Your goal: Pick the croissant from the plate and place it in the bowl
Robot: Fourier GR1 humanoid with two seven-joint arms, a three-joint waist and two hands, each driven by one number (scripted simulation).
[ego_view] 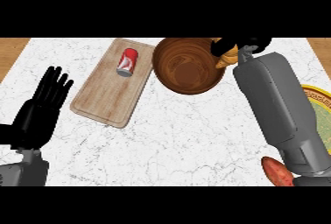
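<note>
The white marbled bench (pixel 187 131) filled most of what I saw, with wood showing at its far corners. My right forearm (pixel 278 109) ran up the right side, covering part of the green, gold-rimmed plate (pixel 321 101) at the right edge. A pale wooden cutting board (pixel 107 94) lay tilted on the left half of the bench, just beside the dark wooden bowl (pixel 187 65) at the far middle. My left hand (pixel 39 111) rested near the left edge, fingers straight and pointing up, holding nothing. My right hand (pixel 249 45) was at the bowl's far right rim, its black fingers curled round the croissant (pixel 227 58). The croissant sat held in that hand, over the bowl's right edge and above the inside, its golden end pointing down toward the bowl. A red can (pixel 127 62) lay on its side on the far end of the board; it bore white markings I could not read. A reddish-brown oblong thing (pixel 276 171), which I could not name, lay by my right forearm at the near edge.
</note>
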